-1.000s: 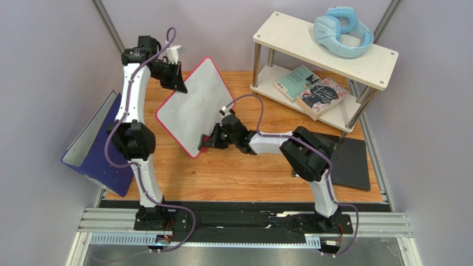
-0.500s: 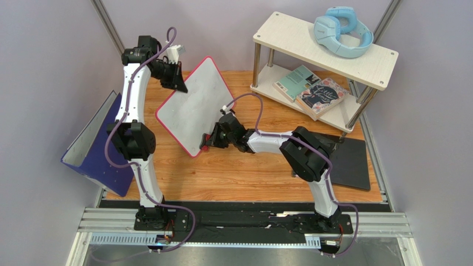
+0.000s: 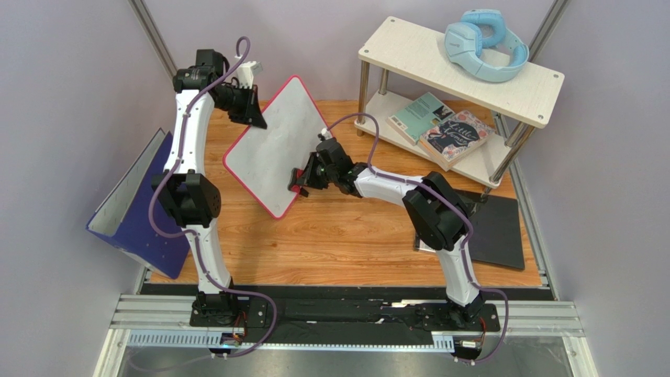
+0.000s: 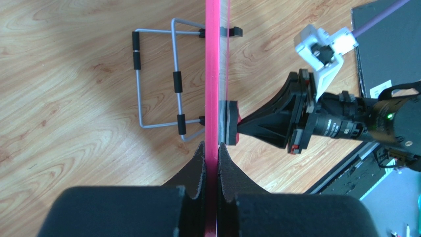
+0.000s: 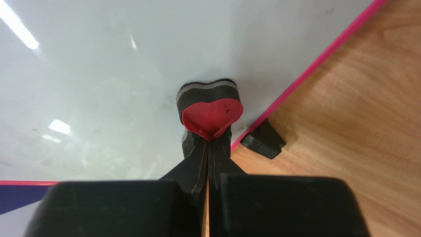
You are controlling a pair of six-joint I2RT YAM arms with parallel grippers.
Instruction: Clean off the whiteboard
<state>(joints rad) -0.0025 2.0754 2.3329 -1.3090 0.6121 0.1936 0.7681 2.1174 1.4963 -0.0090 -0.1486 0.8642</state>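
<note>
The whiteboard [image 3: 275,149], white with a red-pink border, stands tilted on the wooden table. My left gripper [image 3: 253,112] is shut on its upper left edge; in the left wrist view the pink edge [image 4: 212,74] runs between the fingertips [image 4: 212,148]. My right gripper [image 3: 303,179] is shut on a red heart-shaped eraser [image 5: 211,116] with a grey felt pad, pressed flat against the board's white face [image 5: 123,74] near its right edge. The eraser also shows in the left wrist view [image 4: 229,123]. A black foot [image 5: 263,139] sits at the board's border.
A blue-purple folder [image 3: 134,208] leans at the left. A two-tier shelf [image 3: 464,67] at back right carries blue headphones [image 3: 481,43] and books [image 3: 440,126]. A black mat [image 3: 495,228] lies at the right. The board's wire stand [image 4: 158,79] shows behind it.
My right gripper has slid the eraser up along the board's right edge, away from the lower corner. The board has swung slightly. The left gripper keeps its grip.
</note>
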